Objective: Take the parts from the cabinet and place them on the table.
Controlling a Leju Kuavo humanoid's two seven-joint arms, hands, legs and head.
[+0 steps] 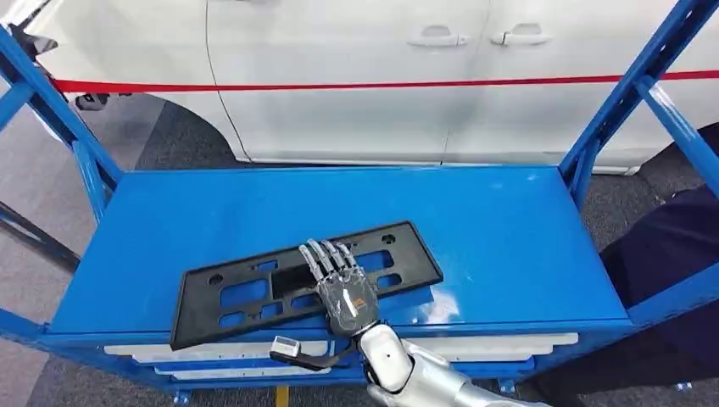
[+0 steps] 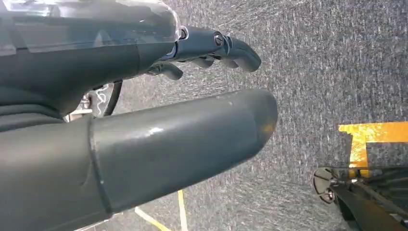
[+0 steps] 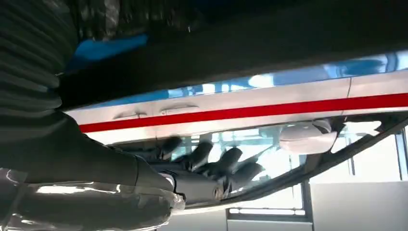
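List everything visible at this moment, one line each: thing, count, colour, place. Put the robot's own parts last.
Plate holder: one, black, flat plastic frame with cut-outs, lying at an angle on the shelf's front half.
Shelf: one, blue metal surface of a rack with blue slanted side struts.
White panels: a few, stacked edge-on just below the shelf's front lip.
Car: one, white with a red stripe, behind the rack.
Floor: grey carpet with yellow marking.
Dark shape: one, navy, at the right edge; cannot tell what it is.
Right hand: fingers spread above the plate holder.
Left hand: hanging over the floor, holding nothing.
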